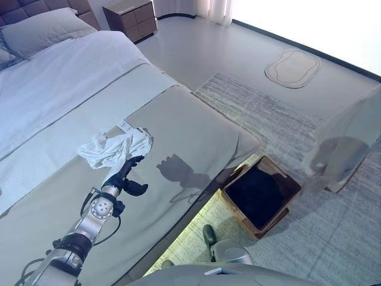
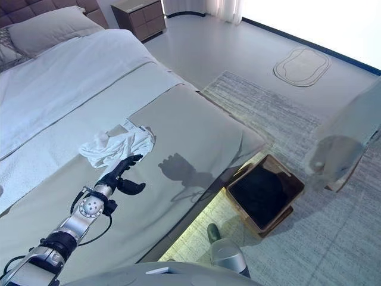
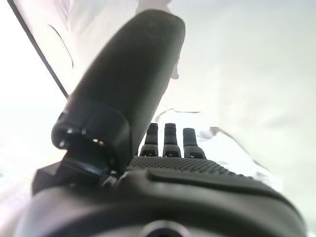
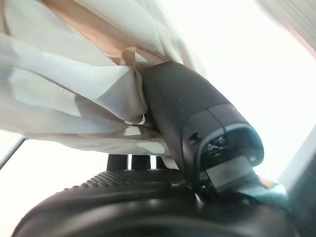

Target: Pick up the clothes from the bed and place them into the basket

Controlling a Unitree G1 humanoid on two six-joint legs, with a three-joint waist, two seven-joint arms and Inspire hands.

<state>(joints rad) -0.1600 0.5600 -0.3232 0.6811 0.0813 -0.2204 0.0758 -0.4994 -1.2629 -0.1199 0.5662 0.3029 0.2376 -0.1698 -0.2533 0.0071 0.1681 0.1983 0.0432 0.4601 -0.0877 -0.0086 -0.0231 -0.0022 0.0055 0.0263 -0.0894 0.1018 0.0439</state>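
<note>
A crumpled white garment [image 1: 113, 149] lies on the grey bed cover [image 1: 190, 137], close to the foot of the bed. My left hand [image 1: 125, 171] is open just in front of it, straight fingers reaching to its near edge; in the left wrist view the white cloth [image 3: 232, 148] shows past the fingers [image 3: 170, 136]. At the far right a pale garment [image 1: 351, 134] hangs in the air over the rug, beyond the brown basket [image 1: 284, 174]. My right hand [image 4: 197, 113] is shut on that garment [image 4: 74, 94], pinching it between thumb and fingers. The basket stands on the floor beside the bed's corner.
A pillow [image 1: 41, 30] and white duvet [image 1: 59, 77] cover the head of the bed. A wooden nightstand [image 1: 128, 18] stands beyond it. A grey rug [image 1: 333, 238] lies under the basket, and an oval mat [image 1: 293, 67] lies on the floor farther off.
</note>
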